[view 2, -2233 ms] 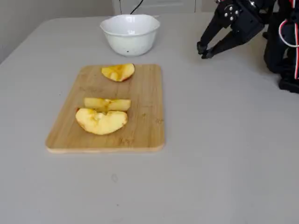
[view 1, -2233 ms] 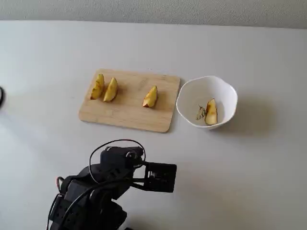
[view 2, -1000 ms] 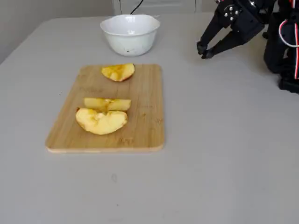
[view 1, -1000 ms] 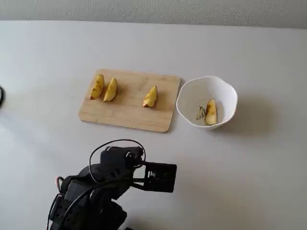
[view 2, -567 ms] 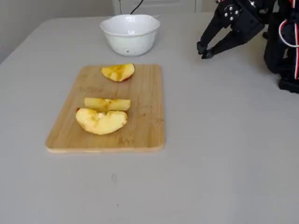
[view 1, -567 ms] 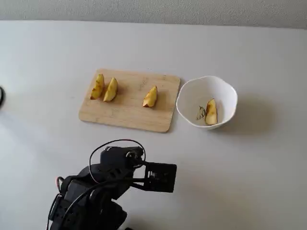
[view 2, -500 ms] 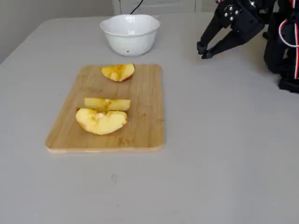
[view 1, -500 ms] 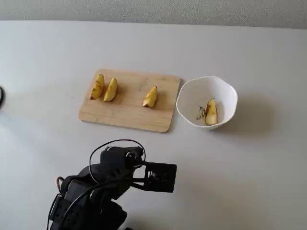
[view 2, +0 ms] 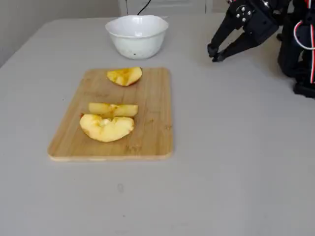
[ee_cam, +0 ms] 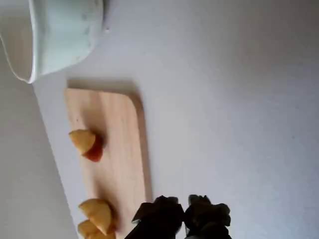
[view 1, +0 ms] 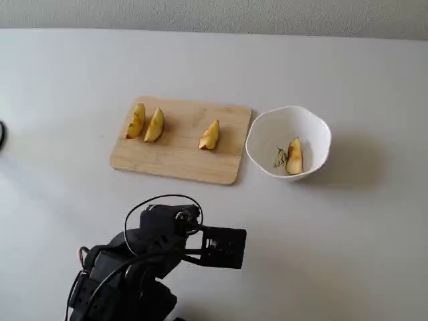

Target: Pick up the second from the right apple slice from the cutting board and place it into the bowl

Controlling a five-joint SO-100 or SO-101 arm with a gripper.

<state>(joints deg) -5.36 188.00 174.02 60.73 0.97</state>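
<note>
Tool [view 2: 214, 53] empty, tips nearly together, hovering over surface [view 2: 236, 147] well apart from cutting board [view 1: 177, 157]. One slice already in bowl [view 1: 314, 124]. Remaining target, likely middle apple slice [view 1: 154, 125]: light, moist, slippery, bruisable; pinch gently across flat flanks mid-length.

Being cut off at the wrist view's bottom edge: the gripper [ee_cam: 180, 201], only its dark fingertips showing, with the gap between the jaws too small to judge. Running out past the top-left corner there, far ahead of the jaws: the bowl [ee_cam: 60, 35], its inside hidden. Slipping under the bottom edge, just left of the jaws: the nearest apple slice [ee_cam: 88, 229] (barely a sliver). Being lost past the right edge in a fixed view: the arm [view 2: 295, 44] behind the jaws.
</note>
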